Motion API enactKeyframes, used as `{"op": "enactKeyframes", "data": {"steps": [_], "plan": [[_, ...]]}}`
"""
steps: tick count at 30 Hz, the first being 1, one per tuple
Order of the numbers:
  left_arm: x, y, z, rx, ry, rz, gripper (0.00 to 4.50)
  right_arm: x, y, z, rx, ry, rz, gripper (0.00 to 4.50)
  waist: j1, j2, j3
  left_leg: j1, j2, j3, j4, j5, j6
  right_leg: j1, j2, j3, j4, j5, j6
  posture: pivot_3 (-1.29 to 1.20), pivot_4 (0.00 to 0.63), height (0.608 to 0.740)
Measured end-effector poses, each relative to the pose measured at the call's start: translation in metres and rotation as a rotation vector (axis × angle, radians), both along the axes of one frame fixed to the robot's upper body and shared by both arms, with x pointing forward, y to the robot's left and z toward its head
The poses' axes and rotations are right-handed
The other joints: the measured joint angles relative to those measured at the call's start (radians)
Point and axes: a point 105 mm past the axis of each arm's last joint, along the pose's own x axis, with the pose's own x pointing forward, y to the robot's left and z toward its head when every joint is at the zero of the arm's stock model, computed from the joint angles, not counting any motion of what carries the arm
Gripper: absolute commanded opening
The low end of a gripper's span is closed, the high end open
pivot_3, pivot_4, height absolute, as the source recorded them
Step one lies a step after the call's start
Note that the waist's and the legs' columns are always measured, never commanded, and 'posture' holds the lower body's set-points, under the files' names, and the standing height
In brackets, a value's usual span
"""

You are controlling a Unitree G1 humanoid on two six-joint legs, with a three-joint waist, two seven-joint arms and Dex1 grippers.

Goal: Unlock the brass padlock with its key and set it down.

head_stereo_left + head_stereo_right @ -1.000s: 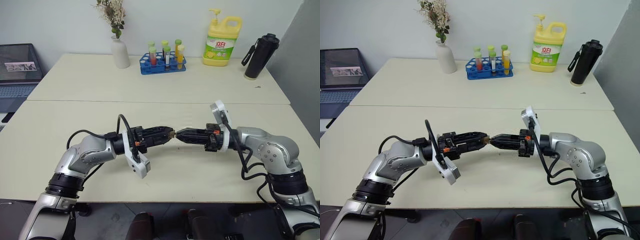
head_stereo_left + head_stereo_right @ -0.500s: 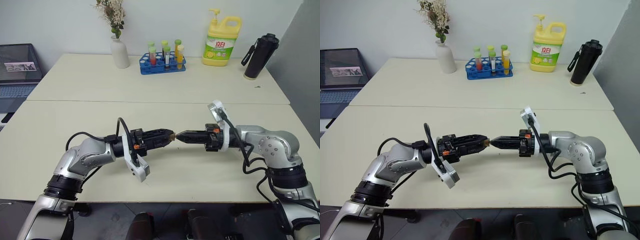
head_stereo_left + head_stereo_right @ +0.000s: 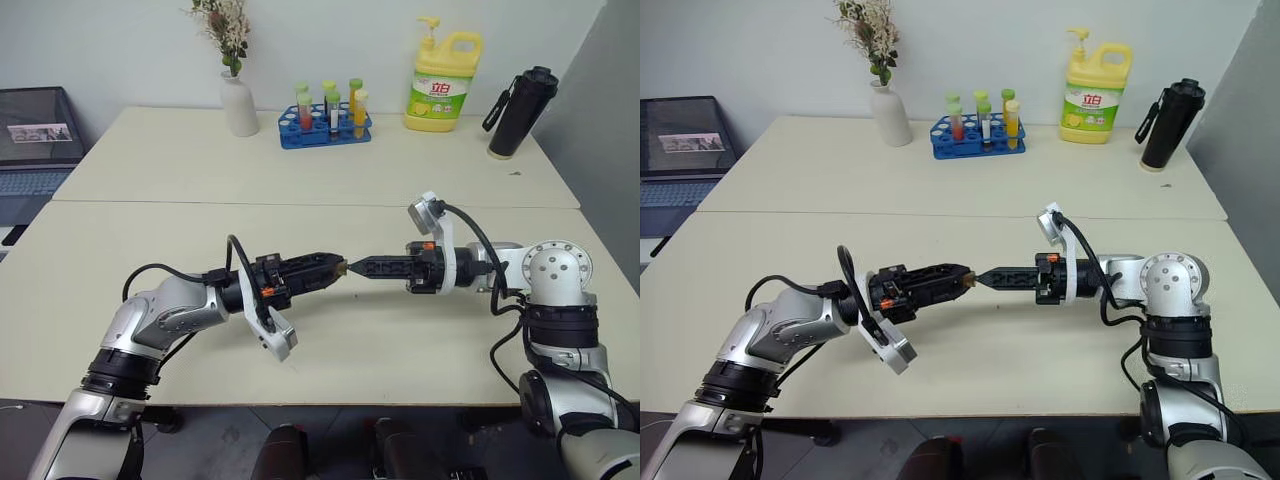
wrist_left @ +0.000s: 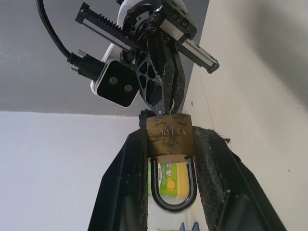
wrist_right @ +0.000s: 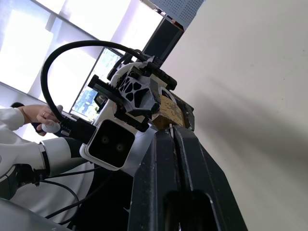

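Over the worktop [image 3: 150,190] in the left eye view: left end effector [image 3: 338,267] and right end effector [image 3: 358,267] meeting tip to tip in mid-air, level, right where they met a second ago, but with the right wrist rolled round since then, its camera mount now standing up above the arm instead of leaning back. Reads as the turning stroke on the key, so likely mid-unlock, shackle release the thing to watch for. Same meeting in the right eye view, with a glint of gold at the junction, too small there to tell lock from key. Over to the left wrist view, and here the detail: the brass padlock [image 4: 169,135] pinched across its body between the two black fingers [image 4: 122,178], silver shackle hanging toward the camera and seemingly seated on both legs, though hard to be sure; right fingers pressed together and planted against the far face of the body. Key itself not made out, hidden at those tips. In the right wrist view: closed fingers [image 5: 163,168] butting the gold body from the other side, and a person's hand [image 5: 41,115] on a controller far behind.
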Motion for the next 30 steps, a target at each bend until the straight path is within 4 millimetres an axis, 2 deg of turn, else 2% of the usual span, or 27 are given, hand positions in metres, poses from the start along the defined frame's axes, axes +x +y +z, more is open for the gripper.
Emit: {"op": "enactKeyframes", "data": {"steps": [1,4,8,11,12,13,15,19,30], "plan": [[0.000,0.000,0.000,0.000,0.000,0.000,0.96,0.000,0.000,0.000,-0.003,-0.010,-0.003,0.00,0.000,0.000,0.000,0.000,0.000,0.000,0.000,0.000,0.000,0.000,0.000,0.000,0.000,0.000,0.000,0.00,0.150,0.740],[0.000,0.000,0.000,-0.002,0.001,0.001,0.96,-0.003,-0.001,0.003,-0.023,-0.113,-0.022,0.64,0.000,0.000,0.000,0.000,0.000,0.000,0.000,0.000,0.000,0.000,0.000,0.000,0.000,0.000,0.000,0.00,0.150,0.740],[0.003,0.001,-0.001,0.005,0.010,0.018,0.96,-0.007,0.003,0.005,-0.017,-0.183,-0.011,2.10,-0.002,0.000,0.000,0.000,0.000,0.000,0.000,0.000,0.000,0.000,0.001,0.000,0.000,0.000,0.000,0.00,0.150,0.740],[0.003,0.000,-0.006,0.019,0.029,0.020,0.96,-0.010,0.003,-0.001,-0.108,-0.373,0.006,3.19,-0.001,0.000,0.000,0.000,0.000,0.000,0.000,0.000,0.000,0.000,0.001,-0.001,-0.001,-0.001,0.002,0.00,0.150,0.740],[0.004,0.000,-0.007,0.021,0.037,0.027,0.96,-0.008,0.002,-0.003,-0.142,-0.442,0.007,3.25,-0.001,0.000,0.000,0.000,0.000,0.000,0.000,0.000,0.000,-0.001,0.001,-0.001,-0.001,-0.001,0.002,0.00,0.150,0.740],[0.006,0.001,-0.007,0.020,0.041,0.034,0.96,-0.006,0.000,-0.006,-0.170,-0.495,0.004,3.64,-0.001,0.000,0.000,0.000,0.000,0.000,0.000,0.000,0.000,-0.001,0.001,0.000,-0.001,-0.001,0.002,0.00,0.150,0.740],[0.007,0.002,-0.007,0.019,0.048,0.041,0.96,-0.004,-0.004,-0.007,-0.188,-0.562,-0.002,3.79,-0.001,0.000,0.000,0.000,0.000,0.000,0.000,0.000,0.000,-0.001,0.001,0.000,0.000,-0.001,0.002,0.00,0.150,0.740],[0.007,0.001,-0.008,0.017,0.058,0.043,0.96,0.000,-0.016,-0.016,-0.224,-0.592,-0.021,3.79,-0.001,0.000,0.000,0.000,0.000,0.000,0.000,0.000,0.000,0.000,0.001,0.000,0.000,0.000,0.001,0.00,0.150,0.740],[0.006,-0.003,-0.010,0.022,0.066,0.024,0.96,-0.003,0.011,-0.015,-0.117,-0.529,-0.036,3.79,-0.002,0.000,0.000,0.001,0.001,0.000,0.000,0.000,0.000,-0.001,0.001,0.000,0.000,0.000,0.000,0.00,0.150,0.740]]}}
